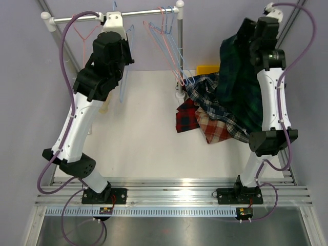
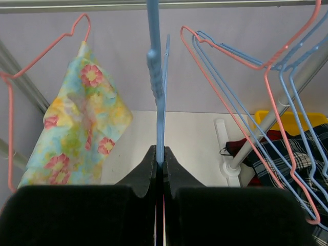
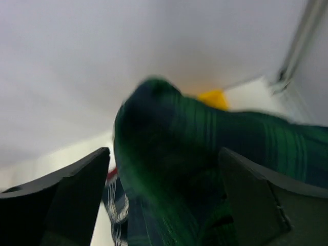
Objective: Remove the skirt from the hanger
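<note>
Right wrist view: skirt loose between wide jaws

The right pincer [image 3: 164, 154] stands wide, with the green skirt [image 3: 169, 128] slack between its fingers. It hangs over the pile [image 1: 210, 113] at the tabletop's [image 1: 143, 138] far-right corner. Lift straight clear so no fold snags. At the far edge, the left pincer [image 2: 160, 156] is clamped on the bare hanger [image 2: 156, 77]; hold it steady.

This is a robotics lab test cell, not a home or shop. Two robot arms [image 1: 82, 118] are bolted to an aluminium rail [image 1: 174, 192] along the near edge of a bare white table [image 1: 138, 143], with purple cables [image 1: 64, 56] looping off them. Plain grey walls [image 1: 20, 102] close the cell in. A small clothes rail [image 1: 143, 14] with wire hangers [image 1: 164, 31] stands at the far edge as a prop. Plaid clothes [image 1: 215, 115] are heaped towards the table's right edge, near a yellow box [image 1: 207, 69].
</note>
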